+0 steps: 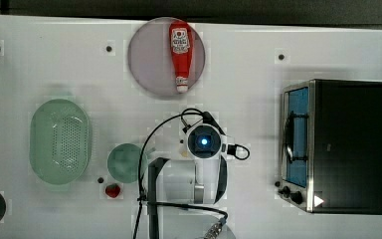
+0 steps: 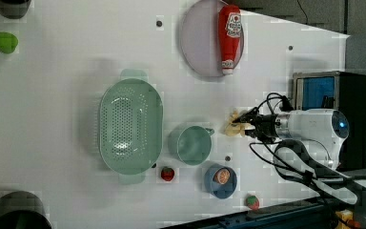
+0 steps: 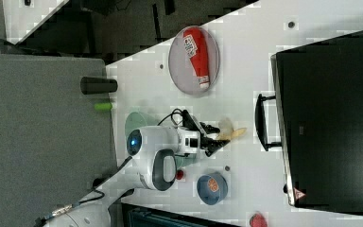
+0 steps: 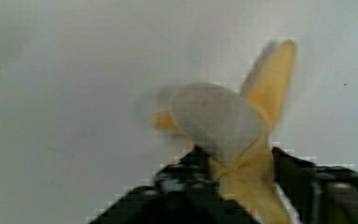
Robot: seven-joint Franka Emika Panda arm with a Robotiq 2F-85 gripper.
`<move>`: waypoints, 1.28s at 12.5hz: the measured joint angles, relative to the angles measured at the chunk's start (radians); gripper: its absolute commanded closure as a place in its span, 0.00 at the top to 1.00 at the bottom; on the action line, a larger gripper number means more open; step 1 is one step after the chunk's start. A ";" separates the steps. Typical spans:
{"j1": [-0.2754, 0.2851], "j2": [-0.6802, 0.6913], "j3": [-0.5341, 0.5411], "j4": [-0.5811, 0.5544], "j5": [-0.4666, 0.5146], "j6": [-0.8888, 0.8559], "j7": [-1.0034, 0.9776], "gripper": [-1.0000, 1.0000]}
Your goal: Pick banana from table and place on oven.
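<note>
The banana (image 4: 219,121), pale yellow with splayed peel strips and a whitish tip, sits between my gripper's (image 4: 242,177) black fingers, which are closed against its lower part. In the left view the banana (image 2: 233,125) lies low over the white table (image 2: 52,119), right of the green cup, with the gripper (image 2: 245,126) on it. The right view has the banana (image 3: 229,132) just left of the oven's handle, the gripper (image 3: 215,138) behind it. The oven (image 1: 348,144), black-topped with a blue glass door, stands at the top view's right. From above, the arm's wrist (image 1: 204,142) hides banana and fingers.
A ketchup bottle (image 1: 180,55) lies on a grey round plate (image 1: 149,64) at the back. A green colander (image 1: 59,142), a green cup (image 1: 124,163) and a red strawberry (image 1: 112,190) sit at the top view's left. A blue bowl with an orange slice (image 2: 220,180) stands near the front edge.
</note>
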 measured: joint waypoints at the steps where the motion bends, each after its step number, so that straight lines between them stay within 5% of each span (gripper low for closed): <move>1: 0.001 0.003 0.004 0.002 0.010 0.002 0.000 0.26; 8: -0.009 -0.081 0.008 0.000 0.025 -0.048 0.000 0.22; 12: -0.020 -0.369 -0.001 0.113 0.030 -0.433 0.002 0.22; 16: 0.009 -0.484 -0.026 0.385 0.037 -0.812 0.002 0.22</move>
